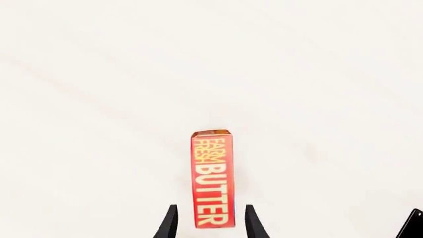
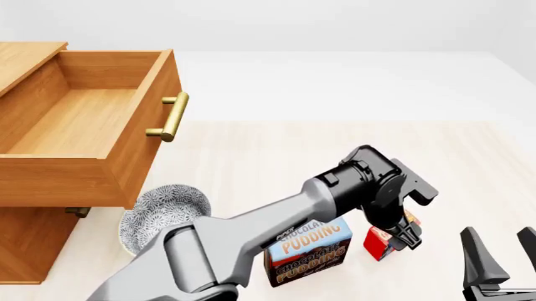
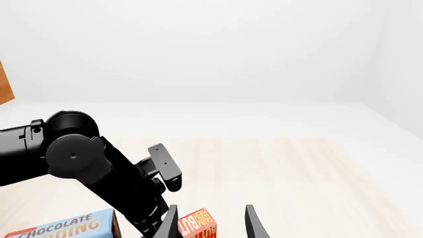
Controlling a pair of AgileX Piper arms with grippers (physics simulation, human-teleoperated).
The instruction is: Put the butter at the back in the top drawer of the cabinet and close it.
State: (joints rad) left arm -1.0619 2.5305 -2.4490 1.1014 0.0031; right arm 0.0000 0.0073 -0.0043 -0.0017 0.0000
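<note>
**Left gripper straddles butter box as top drawer stands open**

Nearest the camera in the front view, the right gripper (image 2: 505, 249) sits at the table's near right corner, its two dark fingers spread apart and holding nothing. Just beyond it, the left gripper (image 2: 405, 241) points down over the butter (image 2: 378, 241), a small red box with yellow lettering that stands on the table (image 2: 277, 150). In the left wrist view the fingertips (image 1: 170, 222) flank the box on either side with a sliver of pale table showing between each finger and the carton, so the jaws are open and not yet closed on it. Just beside the butter, toward the left, stands the chocolate pudding box (image 2: 308, 251), partly hidden by the grey left arm. Farther left, a patterned bowl (image 2: 163, 213) rests near the foot of the cabinet (image 2: 29, 251). At the rear left, the top drawer (image 2: 92, 119) is pulled fully out, its light wood interior bare and its brass handle (image 2: 170, 117) facing the table's centre.
</note>
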